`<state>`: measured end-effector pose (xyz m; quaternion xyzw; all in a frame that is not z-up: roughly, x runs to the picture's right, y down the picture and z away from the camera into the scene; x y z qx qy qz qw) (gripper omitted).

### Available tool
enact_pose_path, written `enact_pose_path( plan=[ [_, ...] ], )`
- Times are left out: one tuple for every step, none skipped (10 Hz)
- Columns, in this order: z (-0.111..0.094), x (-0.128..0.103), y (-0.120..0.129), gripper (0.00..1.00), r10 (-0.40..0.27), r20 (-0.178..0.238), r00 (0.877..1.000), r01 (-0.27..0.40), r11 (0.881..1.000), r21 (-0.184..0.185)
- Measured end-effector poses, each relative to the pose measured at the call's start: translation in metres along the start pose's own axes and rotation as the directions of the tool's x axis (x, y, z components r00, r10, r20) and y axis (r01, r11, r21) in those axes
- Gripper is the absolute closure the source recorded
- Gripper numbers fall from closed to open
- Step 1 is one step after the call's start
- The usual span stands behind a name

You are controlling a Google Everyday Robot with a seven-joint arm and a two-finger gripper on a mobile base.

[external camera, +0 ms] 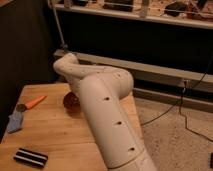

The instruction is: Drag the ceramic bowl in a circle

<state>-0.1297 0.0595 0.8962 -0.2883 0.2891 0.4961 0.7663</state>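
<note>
The ceramic bowl [70,100] is small, round and reddish-brown. It sits on the wooden table [55,137] near its middle back, and its right side is hidden behind my white arm [107,117]. The arm rises from the bottom right, bends at the elbow [116,81] and reaches left to the wrist [66,67], which turns down toward the bowl. My gripper is at the end of that wrist, right above or at the bowl, and the arm link hides it.
An orange carrot-shaped toy [36,102] lies left of the bowl. A blue object [15,121] lies at the table's left edge. A black-and-white striped block [30,157] is at the front left. A dark rack [140,30] stands behind, and cables [185,107] run over the floor on the right.
</note>
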Motion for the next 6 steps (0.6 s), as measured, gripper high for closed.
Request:
enact_pose_path(
  plan=[
    [0.000,0.011,0.001,1.00,0.008,0.005,1.000,-0.008,0.998,-0.055],
    [0.002,0.022,0.002,1.00,0.011,0.006,1.000,-0.010,0.995,-0.102],
    [0.006,0.031,0.004,1.00,0.010,0.004,1.000,-0.009,0.990,-0.139],
    [0.011,0.042,0.007,1.00,0.007,-0.004,1.000,-0.008,0.984,-0.177],
    [0.012,0.046,0.008,1.00,0.003,-0.007,1.000,-0.004,0.983,-0.185],
    [0.012,0.044,0.011,0.92,-0.003,-0.004,1.000,0.003,0.982,-0.186]
  ],
)
